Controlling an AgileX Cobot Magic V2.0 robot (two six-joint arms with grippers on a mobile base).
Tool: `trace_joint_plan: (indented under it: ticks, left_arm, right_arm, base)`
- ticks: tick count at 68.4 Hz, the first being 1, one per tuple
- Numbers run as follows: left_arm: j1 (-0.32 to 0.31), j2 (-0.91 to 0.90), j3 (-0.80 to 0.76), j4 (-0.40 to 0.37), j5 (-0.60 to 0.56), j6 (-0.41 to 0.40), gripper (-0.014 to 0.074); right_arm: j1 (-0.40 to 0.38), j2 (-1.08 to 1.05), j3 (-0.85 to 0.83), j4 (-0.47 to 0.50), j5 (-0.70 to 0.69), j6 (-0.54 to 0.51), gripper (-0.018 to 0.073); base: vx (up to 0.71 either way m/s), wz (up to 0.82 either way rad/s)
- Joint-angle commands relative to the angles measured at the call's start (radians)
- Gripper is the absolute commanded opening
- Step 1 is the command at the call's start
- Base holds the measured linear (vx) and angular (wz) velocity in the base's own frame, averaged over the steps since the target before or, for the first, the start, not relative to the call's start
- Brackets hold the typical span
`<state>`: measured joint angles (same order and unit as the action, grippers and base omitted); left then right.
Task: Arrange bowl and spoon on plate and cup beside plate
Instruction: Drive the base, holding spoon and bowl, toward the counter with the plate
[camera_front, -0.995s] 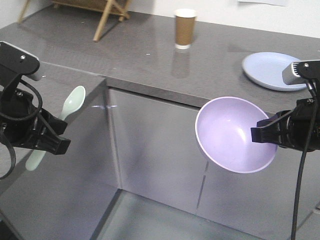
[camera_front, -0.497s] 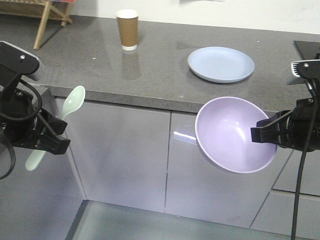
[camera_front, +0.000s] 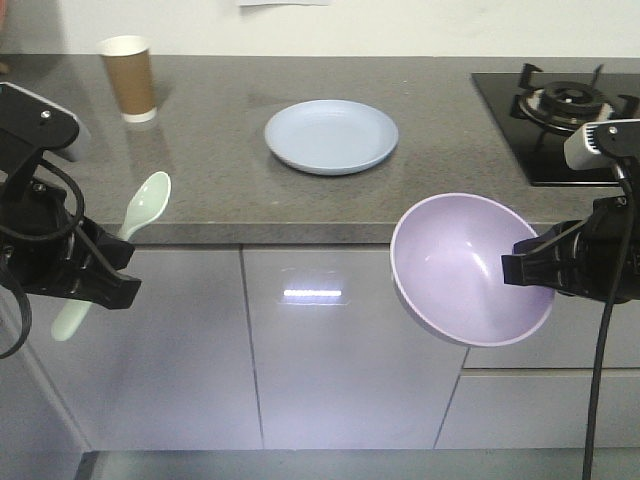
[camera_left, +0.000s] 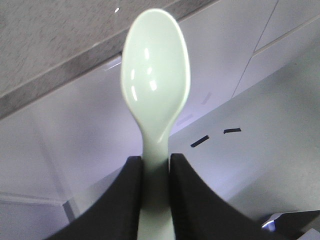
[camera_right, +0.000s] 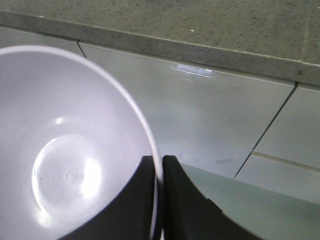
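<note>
Quick status from our side: our left gripper (camera_left: 155, 166) is closed down narrow on the short handle of the mint-green spoon (camera_front: 146, 203), with one black finger on each side of it. The oval scoop sticks up past the fingertips and leans toward the counter (camera_front: 220, 195). The spoon isn't resting on anything, it's just held in the air out in front of the counter's edge. Over on the other side, our right gripper (camera_right: 159, 167) is pinching the rim of the lavender bowl (camera_front: 460, 268), one finger inside the wall and one outside. The bowl is tipped up so its open side faces the front camera, and it hangs in the air in front of the grey cabinet doors (camera_front: 340, 360), just below the counter edge. The pale blue plate (camera_front: 331, 137) lies flat on the counter, roughly mid-way along, well apart from both grippers. The brown paper cup (camera_front: 131, 80) stands upright toward the back left of the counter, well apart from the plate. There's a gas hob (camera_front: 565, 105) at the right end.
</note>
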<state>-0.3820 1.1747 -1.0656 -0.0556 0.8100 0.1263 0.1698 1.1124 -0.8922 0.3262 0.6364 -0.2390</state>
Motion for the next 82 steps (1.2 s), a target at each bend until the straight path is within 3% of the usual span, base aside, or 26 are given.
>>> trace_joint_plan:
  ticks: [1, 31, 82]
  left_arm:
    - [0.0, -0.023, -0.026, -0.012, -0.058, -0.002, 0.0076]
    - [0.0, -0.023, -0.026, -0.012, -0.058, -0.002, 0.0076]
    - [0.0, -0.023, -0.026, -0.012, -0.058, -0.002, 0.0076]
  right_arm:
    - [0.001, -0.022, -0.026, 0.016, -0.057, -0.008, -0.0003]
    - [0.001, -0.022, -0.026, 0.016, -0.057, -0.008, -0.0003]
    - [0.001, -0.022, -0.026, 0.016, -0.054, -0.008, -0.0003]
  base:
    - [0.1, -0.34]
    - [0.11, -0.19]
    - [0.15, 0.08]
